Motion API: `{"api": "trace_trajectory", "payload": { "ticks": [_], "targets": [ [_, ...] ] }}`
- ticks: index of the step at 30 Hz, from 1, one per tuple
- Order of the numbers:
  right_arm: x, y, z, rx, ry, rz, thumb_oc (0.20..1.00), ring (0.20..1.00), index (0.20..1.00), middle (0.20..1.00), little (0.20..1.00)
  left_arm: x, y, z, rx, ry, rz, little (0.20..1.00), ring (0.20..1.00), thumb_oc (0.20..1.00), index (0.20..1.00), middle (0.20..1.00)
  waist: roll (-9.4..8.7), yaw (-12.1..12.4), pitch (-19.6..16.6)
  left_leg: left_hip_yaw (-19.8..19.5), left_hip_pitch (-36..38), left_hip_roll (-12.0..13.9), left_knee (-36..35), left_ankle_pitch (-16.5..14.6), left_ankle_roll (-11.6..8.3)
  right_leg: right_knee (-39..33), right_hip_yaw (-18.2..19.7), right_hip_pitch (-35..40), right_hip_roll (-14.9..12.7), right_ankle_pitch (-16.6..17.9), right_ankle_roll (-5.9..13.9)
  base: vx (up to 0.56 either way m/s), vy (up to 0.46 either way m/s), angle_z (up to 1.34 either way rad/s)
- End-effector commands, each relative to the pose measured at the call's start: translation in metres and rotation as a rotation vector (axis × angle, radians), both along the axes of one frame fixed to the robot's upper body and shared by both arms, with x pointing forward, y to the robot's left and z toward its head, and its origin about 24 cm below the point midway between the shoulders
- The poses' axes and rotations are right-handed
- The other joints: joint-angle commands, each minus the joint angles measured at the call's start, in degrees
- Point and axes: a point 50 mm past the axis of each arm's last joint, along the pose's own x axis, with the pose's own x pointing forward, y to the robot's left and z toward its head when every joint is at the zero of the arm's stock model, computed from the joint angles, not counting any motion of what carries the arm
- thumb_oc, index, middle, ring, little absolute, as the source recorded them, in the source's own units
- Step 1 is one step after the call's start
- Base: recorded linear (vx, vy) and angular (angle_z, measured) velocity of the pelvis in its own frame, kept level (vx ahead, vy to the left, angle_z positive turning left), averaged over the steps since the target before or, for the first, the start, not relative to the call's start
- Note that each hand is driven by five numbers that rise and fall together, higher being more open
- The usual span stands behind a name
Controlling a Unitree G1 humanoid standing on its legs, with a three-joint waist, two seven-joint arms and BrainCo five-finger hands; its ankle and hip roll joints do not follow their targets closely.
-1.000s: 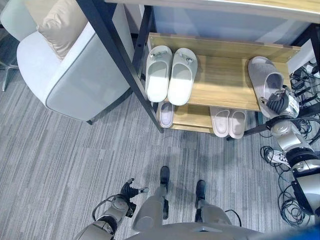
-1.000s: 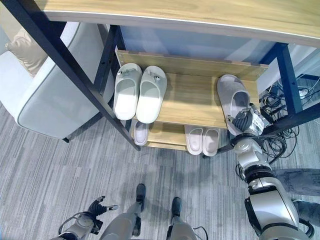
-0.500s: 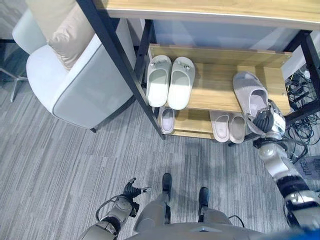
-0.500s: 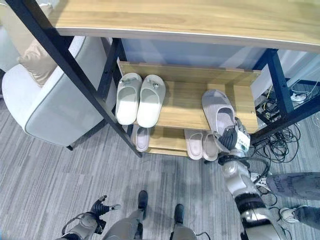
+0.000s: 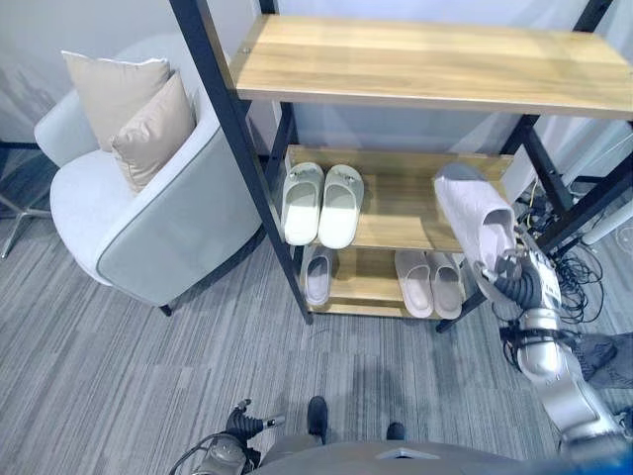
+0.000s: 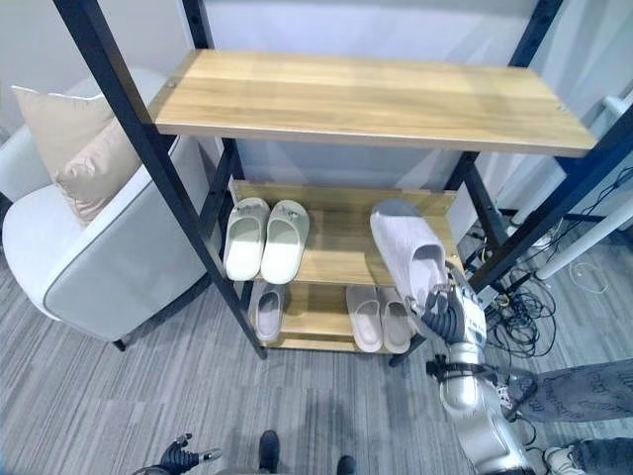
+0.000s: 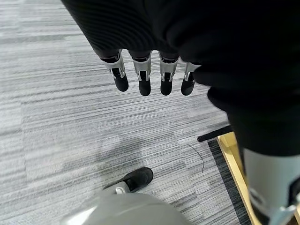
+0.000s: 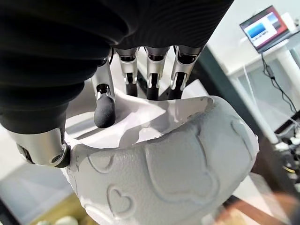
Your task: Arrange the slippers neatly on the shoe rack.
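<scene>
The robot's right hand (image 6: 450, 315) has its fingers (image 8: 148, 75) curled over the heel end of a pale grey slipper (image 5: 477, 222), with the thumb tucked inside it. The slipper has little hearts pressed into its top. It sticks up and away from the fingers, tilted, in front of the right end of the middle shelf (image 5: 401, 205) of the shoe rack (image 6: 129, 112). I cannot tell if its toe touches the shelf.

Well off to the left of those fingers, a pair of white slippers (image 5: 321, 203) sits side by side on the same shelf. Lower down, on the bottom shelf, there is one pale slipper (image 5: 316, 275) on the left and a pair of pale slippers (image 5: 429, 282) nearer the hand.

The left hand (image 7: 150, 75) hangs low over the grey carpet (image 7: 56, 103). Its fingers are straight and hold nothing.

A grey armchair (image 5: 148, 228) with two tan cushions (image 5: 138, 124) stands left of the rack.
</scene>
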Motion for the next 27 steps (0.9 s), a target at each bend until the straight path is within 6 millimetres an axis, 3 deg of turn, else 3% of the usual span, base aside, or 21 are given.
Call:
{"api": "trace_trajectory", "payload": {
  "ticks": [1, 3, 4, 5, 8, 11, 14, 17, 19, 21, 26, 27],
  "targets": [
    [0.012, 0.002, 0.029, -0.014, -0.102, 0.117, 0.200, 0.200, 0.200, 0.200, 0.200, 0.017, 0.007, 0.003, 0.026, -0.014, -0.004, 1.000, 1.000, 1.000, 1.000, 1.000, -0.14, 1.40, 3.56, -2.16, 4.87, 2.86, 3.99, -10.11, -1.38, 8.69, -0.32, -0.11, -4.42, -4.16, 3.15, 0.03, -0.055, -0.10],
    [0.006, 0.002, 0.023, 0.013, -0.092, 0.109, 0.200, 0.200, 0.200, 0.200, 0.200, 0.001, 0.006, 0.001, -0.003, -0.012, 0.001, 1.000, 1.000, 1.000, 1.000, 1.000, -0.62, 2.59, 5.24, -2.88, 4.64, 2.85, 7.09, -10.95, -1.38, 10.11, -0.59, 0.77, -4.39, -5.01, 2.70, -0.06, -0.083, -0.10],
    [0.001, 0.010, 0.020, 0.043, -0.077, 0.157, 0.200, 0.200, 0.200, 0.200, 0.200, -0.008, 0.011, 0.000, 0.074, 0.044, -0.046, 1.000, 1.000, 1.000, 1.000, 1.000, -1.04, 2.77, 6.63, -3.16, 4.22, 3.07, 9.23, -11.56, -1.58, 11.84, -0.60, 0.74, -4.12, -5.95, 2.49, -0.14, -0.097, 0.08],
    [-0.004, 0.012, 0.018, 0.054, -0.058, 0.175, 0.200, 0.200, 0.200, 0.200, 0.200, -0.007, 0.014, 0.001, 0.086, 0.042, -0.043, 1.000, 1.000, 1.000, 1.000, 1.000, -1.13, 2.91, 7.72, -3.31, 3.60, 3.18, 10.70, -11.75, -1.70, 13.19, -0.70, 0.31, -4.15, -6.39, 2.26, -0.22, -0.101, 0.19],
    [-0.011, 0.020, 0.020, 0.072, -0.035, 0.268, 0.200, 0.200, 0.200, 0.200, 0.200, 0.015, 0.017, 0.007, 0.089, -0.048, -0.015, 1.000, 1.000, 1.000, 1.000, 1.000, -1.14, 2.48, 13.65, -5.02, -3.40, 3.72, 19.62, -13.25, -2.15, 22.44, -0.71, -6.27, -4.19, -8.80, 0.65, -0.31, -0.065, 0.15],
    [-0.016, 0.022, 0.025, 0.050, -0.029, 0.323, 0.200, 0.200, 0.200, 0.200, 0.200, 0.024, 0.017, 0.009, 0.080, -0.082, 0.001, 1.000, 1.000, 1.000, 1.000, 1.000, -0.92, 1.67, 14.30, -6.20, -9.59, 4.05, 25.49, -14.59, -2.07, 28.48, -0.65, -12.19, -4.25, -10.47, -0.26, -0.19, -0.036, 0.20],
    [-0.020, 0.020, 0.011, 0.093, 0.047, 0.317, 0.200, 0.200, 0.200, 0.200, 0.200, 0.031, 0.018, 0.011, 0.065, -0.109, 0.049, 1.000, 1.000, 1.000, 1.000, 1.000, -0.71, 1.20, 14.47, -6.89, -14.97, 5.00, 32.41, -17.34, -1.68, 36.37, 0.55, -17.77, -3.77, -14.29, -1.47, -0.07, -0.043, -0.03],
    [-0.011, 0.023, 0.011, 0.104, 0.038, 0.324, 0.200, 0.200, 0.200, 0.200, 0.200, 0.046, 0.023, 0.017, 0.082, -0.163, 0.074, 1.000, 1.000, 1.000, 1.000, 1.000, -0.73, 1.07, 15.73, -7.74, -19.06, 5.34, 37.37, -18.78, -1.38, 42.30, 0.98, -22.16, -4.07, -17.10, -2.82, -0.06, -0.039, -0.14],
    [0.008, 0.032, 0.019, 0.090, -0.013, 0.366, 0.200, 0.200, 0.200, 0.200, 0.200, 0.064, 0.024, 0.024, 0.086, -0.232, 0.075, 1.000, 1.000, 1.000, 1.000, 1.000, -0.48, 1.52, 17.34, -8.85, -25.03, 5.09, 44.56, -21.81, -1.15, 49.45, 1.81, -27.59, -4.48, -21.47, -3.77, -0.04, -0.061, 0.00],
    [0.020, 0.038, 0.029, 0.074, -0.064, 0.389, 0.200, 0.200, 0.200, 0.200, 0.200, 0.075, 0.024, 0.029, 0.088, -0.270, 0.071, 1.000, 1.000, 1.000, 1.000, 1.000, -0.23, 1.70, 18.09, -9.34, -29.72, 4.44, 48.98, -22.94, -0.84, 53.89, 2.13, -32.20, -4.74, -23.15, -4.35, -0.06, -0.032, 0.10],
    [0.059, 0.057, 0.078, 0.018, -0.313, 0.440, 0.200, 0.200, 0.200, 0.200, 0.200, 0.105, 0.025, 0.045, 0.106, -0.397, 0.086, 1.000, 1.000, 1.000, 1.000, 1.000, 0.70, 2.39, 18.67, -10.03, -45.28, 2.68, 61.08, -25.57, -0.53, 65.40, 3.76, -47.36, -6.08, -27.11, -6.28, -0.07, 0.001, 0.17],
    [0.069, 0.063, 0.096, 0.030, -0.397, 0.445, 0.200, 0.200, 0.200, 0.200, 0.200, 0.114, 0.025, 0.051, 0.106, -0.441, 0.107, 1.000, 1.000, 1.000, 1.000, 1.000, 1.06, 2.69, 18.76, -10.11, -50.05, 2.29, 65.22, -26.30, -0.47, 69.02, 4.41, -51.93, -6.40, -27.82, -6.59, -0.06, 0.040, 0.07]
  ]
}}
